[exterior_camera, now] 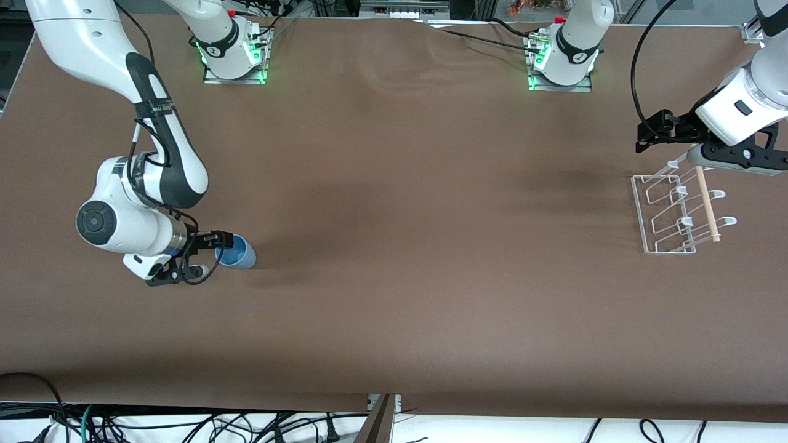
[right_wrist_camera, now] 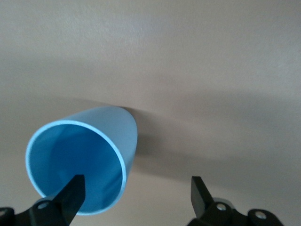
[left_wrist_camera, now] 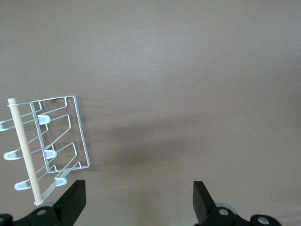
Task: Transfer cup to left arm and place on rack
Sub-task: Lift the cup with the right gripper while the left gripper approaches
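- Cup: a small light-blue tapered plastic tumbler [exterior_camera: 237, 252], smooth, without a handle. It is at the right arm's end of the brown desk [exterior_camera: 394, 246], roughly midway between the edge where our bases stand and the edge nearest the front camera. It is upright, with its open mouth facing my right wrist camera [right_wrist_camera: 84, 160].
- My right gripper [exterior_camera: 212, 246]: low at the cup's mouth. The fingers are spread; one black finger [right_wrist_camera: 70, 195] overlaps the cup's rim, the other [right_wrist_camera: 200, 193] stands clear of the cup over bare desk. I cannot tell whether the first finger is touching the rim.
- Rack: a small white wire drying rack [exterior_camera: 668, 212] with upturned white-tipped pegs and a light wooden dowel [exterior_camera: 707, 203] lying across them. It stands on the desk at the left arm's end, well apart from the cup.
- My left gripper [exterior_camera: 662, 132]: a white boxy hand with black fingers, in the air over the rack's end nearest the base edge. In the left wrist view its fingers [left_wrist_camera: 73, 200] are spread wide with nothing between them, and the rack [left_wrist_camera: 61, 141] shows beside them on the desk.
- My left arm waits there.
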